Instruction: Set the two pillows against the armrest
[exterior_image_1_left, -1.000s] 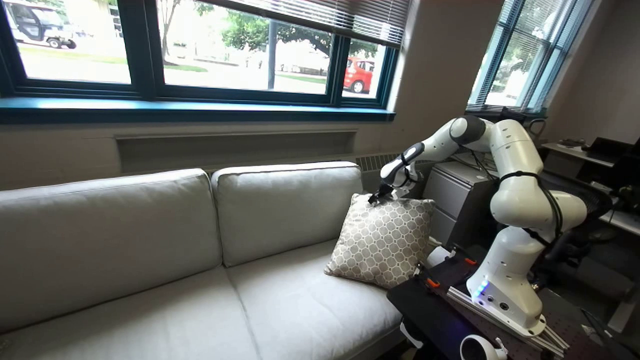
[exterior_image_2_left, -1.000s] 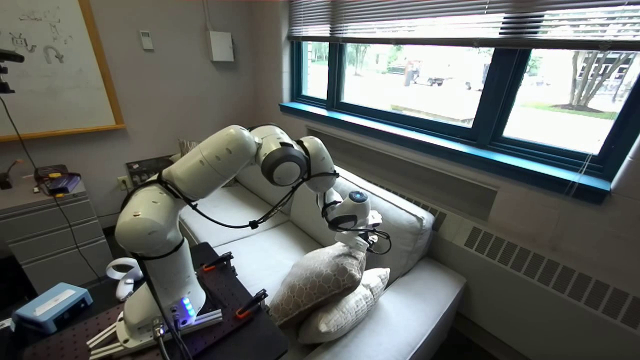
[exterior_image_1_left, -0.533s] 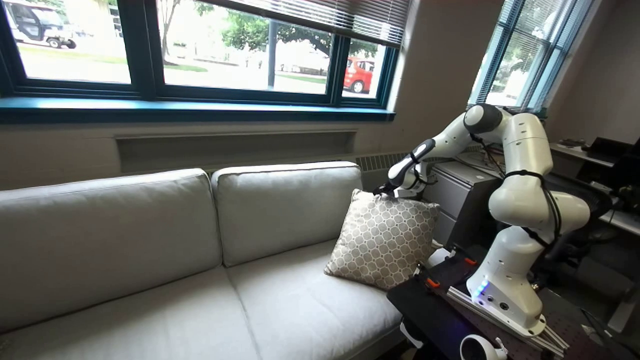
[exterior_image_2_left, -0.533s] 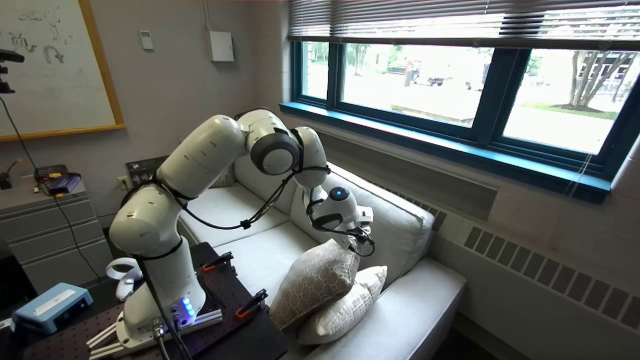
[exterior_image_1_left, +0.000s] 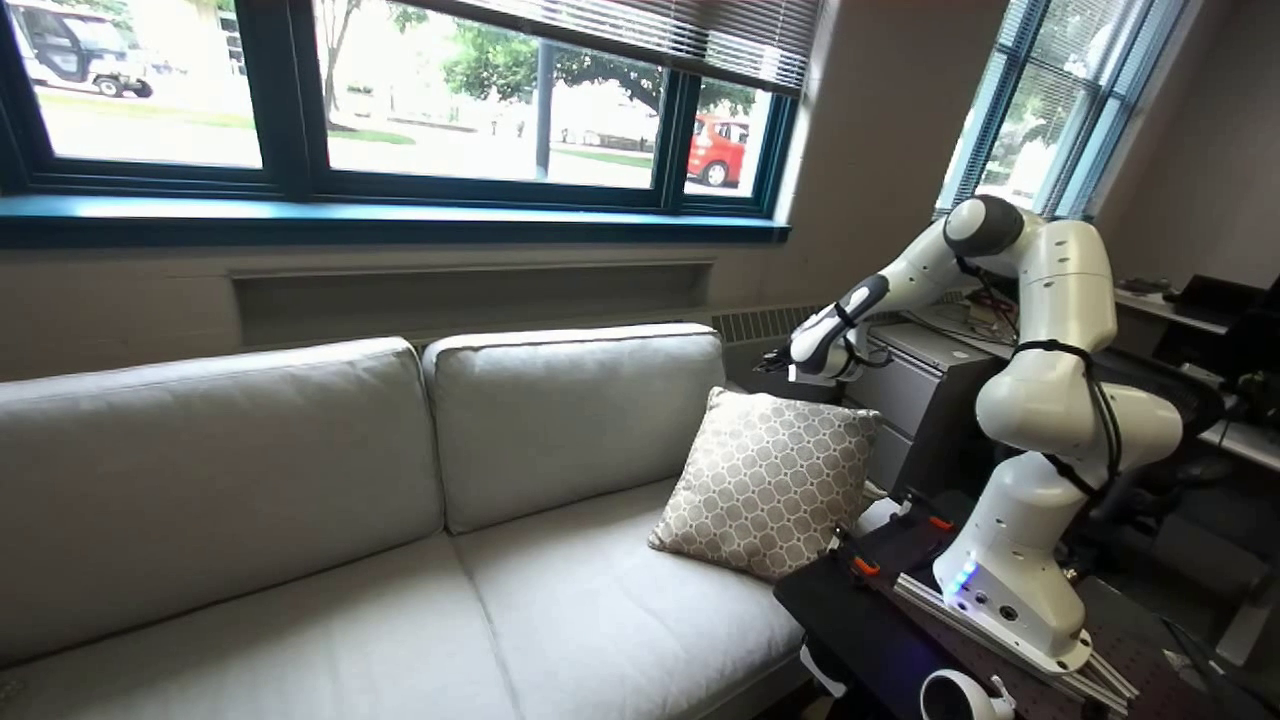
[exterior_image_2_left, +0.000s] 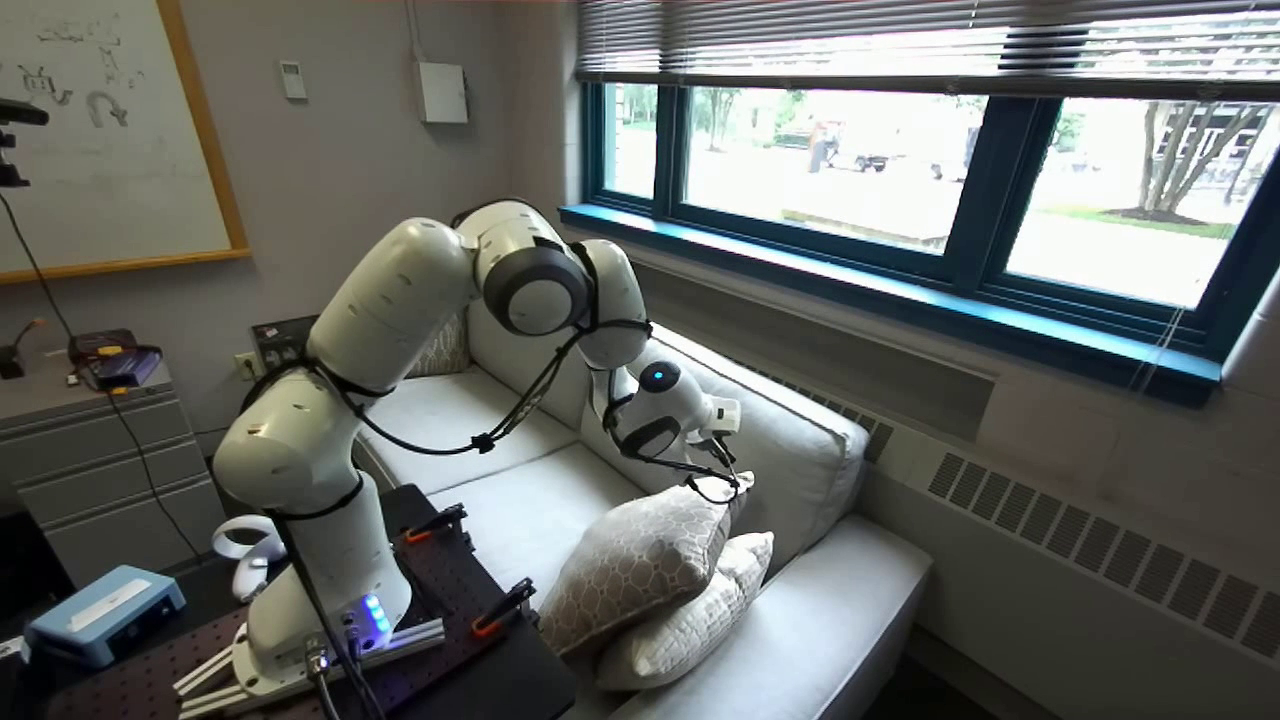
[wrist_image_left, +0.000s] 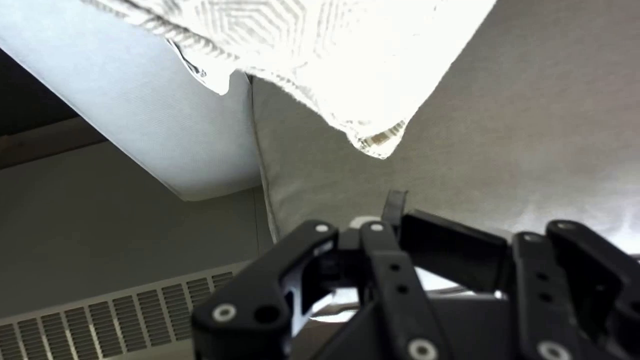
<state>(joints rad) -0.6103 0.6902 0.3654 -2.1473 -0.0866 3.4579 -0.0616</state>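
Note:
The beige lattice pillow (exterior_image_1_left: 770, 480) stands tilted at the sofa's end, leaning over the cream-white pillow (exterior_image_2_left: 690, 625). That paler pillow lies slanted beside the armrest (exterior_image_2_left: 830, 610), its lower edge appearing to touch it. Raised just above the beige pillow's upper corner, my gripper (exterior_image_1_left: 768, 361) is shut and holds nothing. In the wrist view the beige pillow's corner (wrist_image_left: 360, 90) is washed out and hangs apart from the shut fingertips. The cream-white pillow is hidden behind the beige one in an exterior view.
A sofa back cushion (exterior_image_1_left: 580, 420) stands right behind the pillows. The black base table (exterior_image_2_left: 480, 640) with clamps borders the sofa seat. A patterned pillow (exterior_image_2_left: 445, 350) sits at the sofa's far end. A wall heater (exterior_image_2_left: 1100, 540) runs behind the armrest.
My gripper has risen and drawn back toward the robot base, coming away from the beige pillow's upper edge. That pillow's top lifted slightly, then settled, its corner now toward the armrest side.

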